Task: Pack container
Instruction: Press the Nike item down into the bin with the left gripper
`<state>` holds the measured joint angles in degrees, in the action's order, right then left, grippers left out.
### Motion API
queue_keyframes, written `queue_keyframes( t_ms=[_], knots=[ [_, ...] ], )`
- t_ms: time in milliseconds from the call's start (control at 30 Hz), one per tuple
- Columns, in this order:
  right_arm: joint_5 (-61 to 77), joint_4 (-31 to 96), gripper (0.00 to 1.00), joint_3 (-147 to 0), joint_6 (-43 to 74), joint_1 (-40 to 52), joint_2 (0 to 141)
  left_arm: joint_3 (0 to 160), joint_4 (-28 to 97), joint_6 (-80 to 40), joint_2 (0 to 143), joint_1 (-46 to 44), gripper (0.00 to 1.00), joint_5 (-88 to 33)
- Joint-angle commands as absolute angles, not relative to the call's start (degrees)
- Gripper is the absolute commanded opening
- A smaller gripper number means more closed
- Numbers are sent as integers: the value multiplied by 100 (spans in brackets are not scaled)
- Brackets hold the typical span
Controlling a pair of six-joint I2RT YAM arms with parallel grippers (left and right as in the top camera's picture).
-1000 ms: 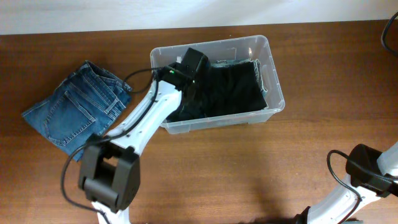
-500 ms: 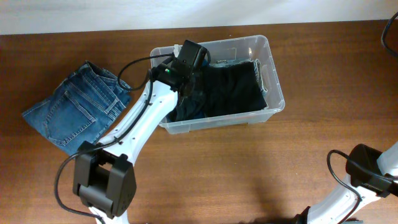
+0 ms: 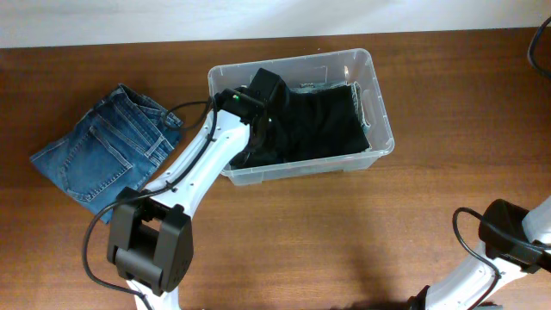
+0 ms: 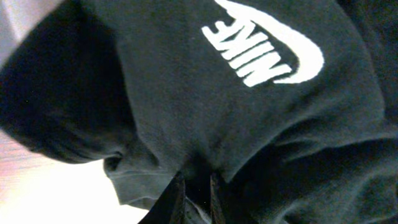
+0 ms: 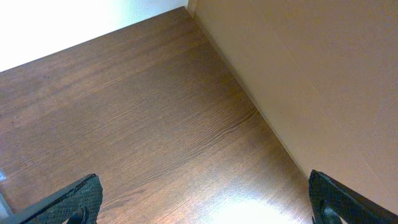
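The container [image 3: 301,166] is sitting on the desk [image 3: 430,215] toward its far edge, and a black Nike garment [image 4: 249,93] is lying inside it. Our left pincer [image 4: 196,194] is reaching down into the bin with its fingers close together at the cloth; we cannot tell whether a fold is caught between them. Our right pincer [image 5: 208,202] is hanging wide open and empty over bare wood, well apart. We are judging the bin light, stiff at its thick rim but flexing and slick along the clear walls, so the rim is the place to hold it. Folded jeans [image 3: 108,151] are lying near its left end; we are expecting them limp and heavier, best pinched through a folded edge.
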<state>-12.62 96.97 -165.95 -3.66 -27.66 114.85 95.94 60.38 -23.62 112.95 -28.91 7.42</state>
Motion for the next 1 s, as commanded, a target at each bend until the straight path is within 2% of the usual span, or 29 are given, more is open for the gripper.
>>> queue_keyframes(
  t_ms=[0, 67, 100, 300, 467, 733, 967],
  knots=[
    [-1310, 9730, 98, -16586, -355, -2777, 11489, 9395, 5959, -2375, 11358, -2884, 19, 532],
    [-1310, 9730, 98, -16586, -355, -2777, 11489, 9159, 5739, -2377, 11358, -2888, 36, 530],
    [-1310, 9730, 98, -16586, -355, -2777, 11489, 9054, 5640, -2375, 11358, -2888, 42, 530],
    [-1310, 9730, 98, -16586, -355, -2777, 11489, 8925, 5465, -2375, 11356, -2882, 64, 467],
    [-1310, 9730, 98, -16586, -355, -2777, 11489, 9080, 5581, -2368, 11295, -2882, 64, 200],
    [-1310, 9730, 98, -16586, -355, -2777, 11489, 10840, 6628, -2239, 10890, -2882, 66, 346],
    [-1310, 9730, 98, -16586, -355, -2777, 11489, 10934, 6547, -2241, 10969, -2871, 66, 550]
  ],
)
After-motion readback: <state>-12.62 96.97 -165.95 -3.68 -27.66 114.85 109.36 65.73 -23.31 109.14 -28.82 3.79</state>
